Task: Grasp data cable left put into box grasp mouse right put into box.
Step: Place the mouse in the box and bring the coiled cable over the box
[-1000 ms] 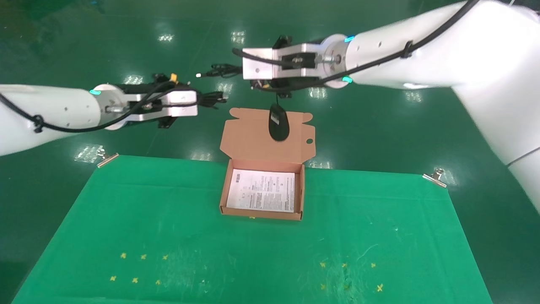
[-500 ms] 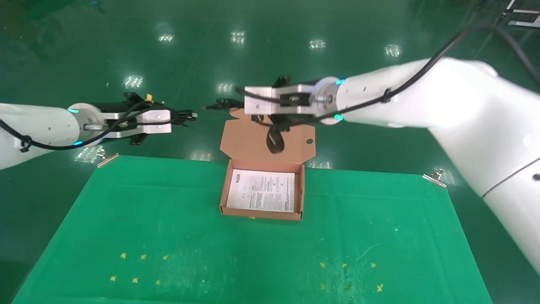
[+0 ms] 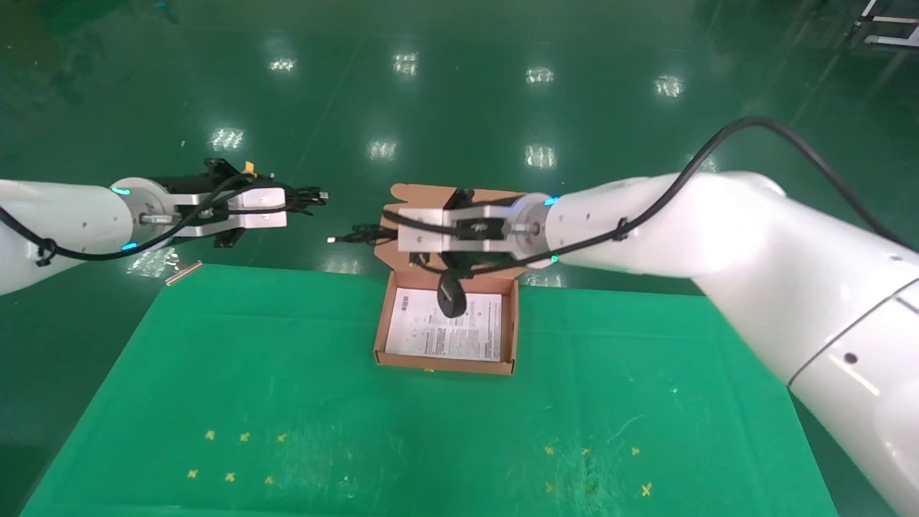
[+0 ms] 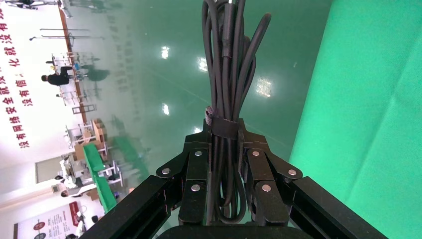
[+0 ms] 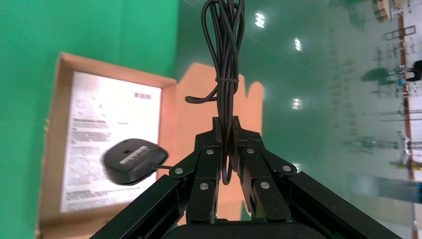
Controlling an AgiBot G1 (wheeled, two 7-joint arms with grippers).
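The right gripper (image 3: 373, 235) has its fingers clamped on the cord, so the mouse (image 3: 451, 297) dangles over the box (image 3: 445, 366); lower gently before releasing. The left gripper (image 3: 305, 201) grips the data cable (image 4: 226, 74) aside.

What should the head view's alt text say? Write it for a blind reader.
The right end effector, shut on a thin black cord, dangles a small black oval mouse over an open salmon-orange cardboard box. The left end effector holds a bundled black data cable aside.

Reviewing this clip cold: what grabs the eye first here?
The mouse dangles by its bundled cord from the right pincer, hanging just over the open box at the green mat's far edge. Off the mat's far left corner, the left pincer grips the data cable in mid-air.
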